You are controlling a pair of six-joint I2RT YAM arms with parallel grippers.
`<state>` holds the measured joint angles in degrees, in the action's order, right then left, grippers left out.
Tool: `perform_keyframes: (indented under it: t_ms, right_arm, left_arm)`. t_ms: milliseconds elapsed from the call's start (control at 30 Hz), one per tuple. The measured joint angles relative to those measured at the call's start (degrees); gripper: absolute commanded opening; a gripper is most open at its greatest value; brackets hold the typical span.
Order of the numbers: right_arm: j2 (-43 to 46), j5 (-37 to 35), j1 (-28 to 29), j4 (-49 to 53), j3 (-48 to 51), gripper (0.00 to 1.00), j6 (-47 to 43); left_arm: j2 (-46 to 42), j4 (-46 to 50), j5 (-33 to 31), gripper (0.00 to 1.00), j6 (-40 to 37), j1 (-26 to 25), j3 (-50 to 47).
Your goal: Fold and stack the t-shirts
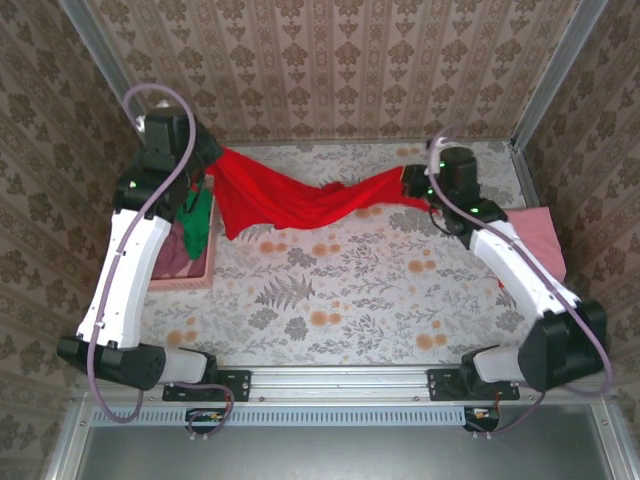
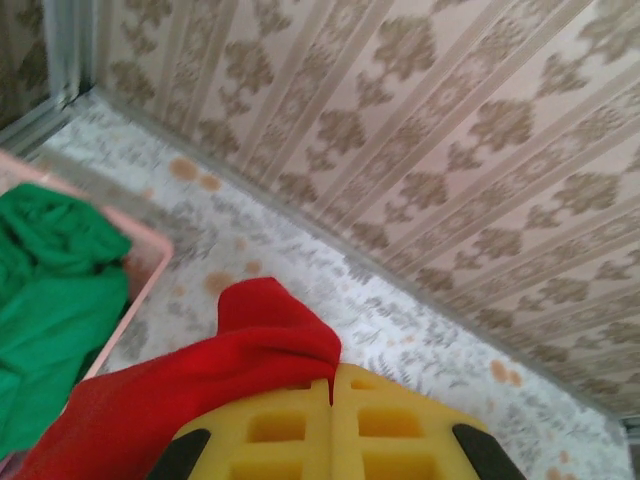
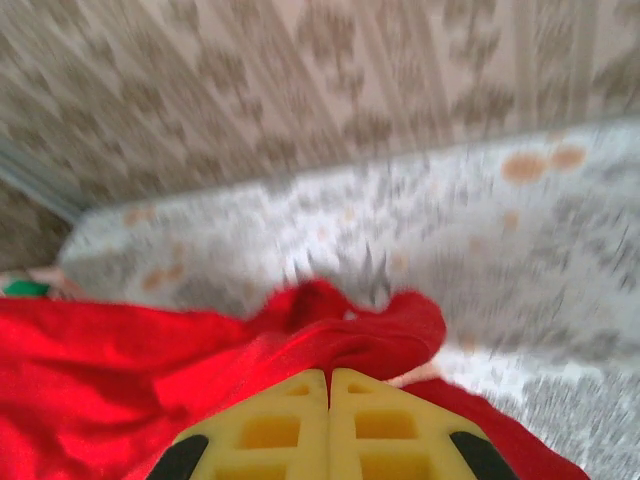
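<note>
1. Red t-shirt (image 1: pixel 300 205) is held up between the two arms over the far part of the table (image 1: pixel 340 300), near the back wall.
2. It spreads wide at its left end, twists into a narrow band near the middle and runs up to the right end. Cannot tell if the low middle part touches the table.
3. Left jaws: fully closed, pinching one end of the red t-shirt. In the left wrist view the yellow fingers (image 2: pixel 280 430) meet with no gap, and the red cloth (image 2: pixel 230 370) comes out of the seam at their tips.
4. Right jaws: fully closed too, gripping the other end. In the right wrist view the fingers (image 3: pixel 270 430) press together, and red cloth (image 3: pixel 150 370) bunches just beyond the tips and trails off to the left. That view is blurred.
5. Pink basket (image 1: pixel 185 283) sits at the left edge of the table, just beside the left arm.
6. In the basket: a green t-shirt (image 1: pixel 197 225), crumpled, at the far end near the red one, and a dark maroon t-shirt (image 1: pixel 178 255) under and beside it at the near end.
7. The left wrist view shows the same green t-shirt (image 2: pixel 50 300) heaped inside the basket's pink rim (image 2: pixel 150 255), close to the red cloth.
8. Pink t-shirt (image 1: pixel 545 235) lies flat at the right edge of the table, partly behind the right arm and apart from the red one.
</note>
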<state>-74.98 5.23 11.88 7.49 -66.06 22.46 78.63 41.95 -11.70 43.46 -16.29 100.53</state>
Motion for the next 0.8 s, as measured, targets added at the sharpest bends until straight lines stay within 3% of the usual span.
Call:
perform_keyframes:
  t_ms: [233, 367, 533, 667, 800]
  right_arm:
    - [4.42, 3.65, -6.14, 2.12, -12.24, 0.00, -0.72]
    - [6.23, 6.93, -8.11, 1.64, -12.92, 0.00, -2.14]
    - [12.24, 8.37, -8.63, 1.46, -3.76, 0.00, -2.27]
    - [21.38, 8.33, -8.68, 3.74, 8.13, 0.00, -1.88]
    - [29.86, 8.09, -8.74, 7.78, 12.66, 0.00, -2.60]
  left_arm:
    - [8.72, -1.09, 5.49, 0.00, -2.08, 1.07, 19.06]
    - [9.73, -3.19, 8.85, 0.00, -3.58, 0.90, 19.45]
    - [5.92, -7.58, 11.30, 0.00, -3.63, 0.90, 4.55]
    - [2.05, -8.46, 12.66, 0.00, -3.32, 0.90, -11.17]
    - [-0.79, -8.55, 13.51, 0.00, -2.45, 0.79, -20.04]
